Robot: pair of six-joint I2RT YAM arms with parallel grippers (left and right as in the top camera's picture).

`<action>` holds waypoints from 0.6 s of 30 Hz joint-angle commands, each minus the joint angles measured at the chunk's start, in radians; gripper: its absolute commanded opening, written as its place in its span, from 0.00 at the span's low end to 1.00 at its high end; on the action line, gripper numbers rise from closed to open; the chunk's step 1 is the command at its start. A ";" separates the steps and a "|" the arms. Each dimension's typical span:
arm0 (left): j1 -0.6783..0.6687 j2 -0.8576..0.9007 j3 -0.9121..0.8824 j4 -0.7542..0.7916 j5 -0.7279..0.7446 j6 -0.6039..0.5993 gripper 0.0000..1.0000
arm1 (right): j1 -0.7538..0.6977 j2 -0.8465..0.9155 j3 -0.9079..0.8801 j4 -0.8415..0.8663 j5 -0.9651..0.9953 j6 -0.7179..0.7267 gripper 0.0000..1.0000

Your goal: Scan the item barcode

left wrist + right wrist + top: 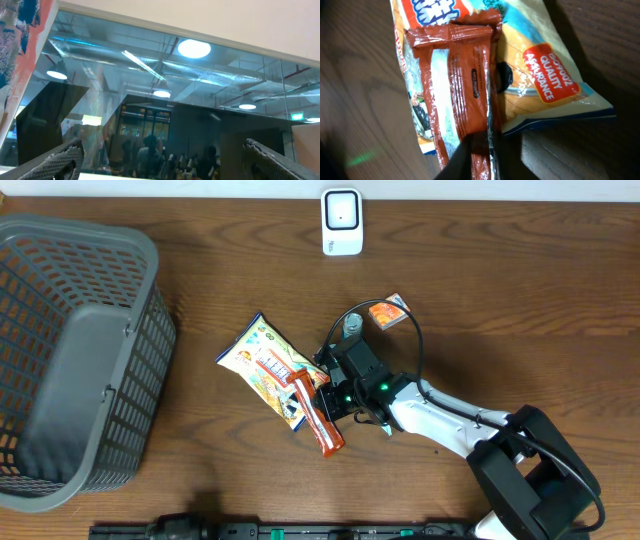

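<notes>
A red-brown snack bar (318, 418) lies slanted across a yellow chip bag (262, 360) near the table's middle. My right gripper (322, 395) reaches in from the right. In the right wrist view its dark fingers (462, 160) sit on either side of the bar's (465, 75) lower fin seam, starting to open. The bag (545, 85) shows beneath, with a red "quality assurance" label. The white barcode scanner (341, 222) stands at the table's far edge. My left gripper (162, 160) points up at a glass wall, its fingers (55, 162) wide open and empty.
A large grey mesh basket (80, 360) fills the left side. A small orange packet (390, 310) and a small bottle cap (352, 326) sit just behind the right gripper. The right arm's white link (440, 415) stretches toward the front right corner.
</notes>
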 commanded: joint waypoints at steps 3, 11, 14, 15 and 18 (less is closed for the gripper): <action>0.003 -0.013 -0.006 -0.002 0.005 -0.009 1.00 | -0.014 -0.017 0.026 -0.020 -0.048 -0.022 0.50; 0.003 -0.013 -0.006 -0.002 0.005 -0.009 1.00 | -0.062 -0.095 0.026 -0.094 -0.231 -0.233 0.87; 0.003 -0.013 -0.006 -0.001 0.005 -0.009 1.00 | -0.062 -0.077 0.025 -0.093 -0.263 -0.289 0.89; 0.003 -0.013 -0.006 -0.001 0.005 -0.009 1.00 | -0.062 -0.067 0.025 -0.094 -0.279 -0.302 0.89; 0.003 -0.013 -0.006 -0.001 0.005 -0.009 1.00 | -0.062 -0.045 0.025 -0.097 -0.295 -0.304 0.87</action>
